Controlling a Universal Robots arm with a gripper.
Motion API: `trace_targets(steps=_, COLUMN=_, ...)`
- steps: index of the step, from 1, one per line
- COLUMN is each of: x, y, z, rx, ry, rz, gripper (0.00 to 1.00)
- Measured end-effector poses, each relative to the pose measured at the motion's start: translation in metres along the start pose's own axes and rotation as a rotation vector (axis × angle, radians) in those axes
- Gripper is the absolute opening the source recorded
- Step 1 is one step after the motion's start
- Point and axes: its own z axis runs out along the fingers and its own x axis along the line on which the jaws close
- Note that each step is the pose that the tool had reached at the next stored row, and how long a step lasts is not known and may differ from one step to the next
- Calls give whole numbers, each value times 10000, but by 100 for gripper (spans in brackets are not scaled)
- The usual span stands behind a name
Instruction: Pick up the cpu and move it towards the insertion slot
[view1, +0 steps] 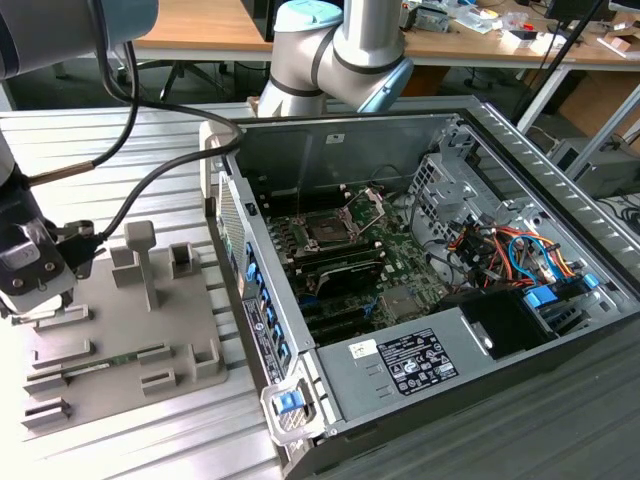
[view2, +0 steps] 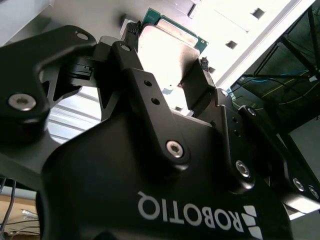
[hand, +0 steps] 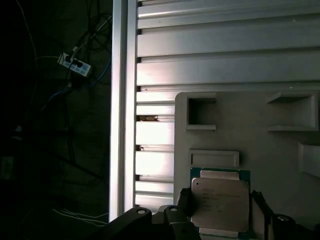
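Observation:
The cpu (hand: 220, 200), a small square chip with a silvery top and a thin green rim, sits between my black fingers (hand: 183, 201) in both wrist views. My gripper (hand: 220, 206) is shut on the cpu (view2: 167, 47), with a fingertip (view2: 131, 55) pressed against each of two opposite edges. In the exterior view my gripper (view1: 42, 305) hangs over the grey fixture plate (view1: 120, 335) at that view's left, well away from the computer case. The insertion slot (view1: 328, 229) is a dark square socket on the green board inside the case. Its silver retention plate (view1: 374, 204) is hinged up.
The open computer case (view1: 400, 360) lies to the exterior view's right of the fixture plate, its side wall (view1: 250, 290) between them. Upright grey blocks (view1: 140, 262) stand on the plate. A black cable (view1: 150, 180) trails from my wrist. The slatted table's edge (hand: 118, 125) drops off beside the plate.

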Motion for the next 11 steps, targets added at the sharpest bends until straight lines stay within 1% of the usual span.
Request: trace_targets(steps=11, x=0, y=4, z=-88, rx=0, ry=0, rz=1, gripper=55)
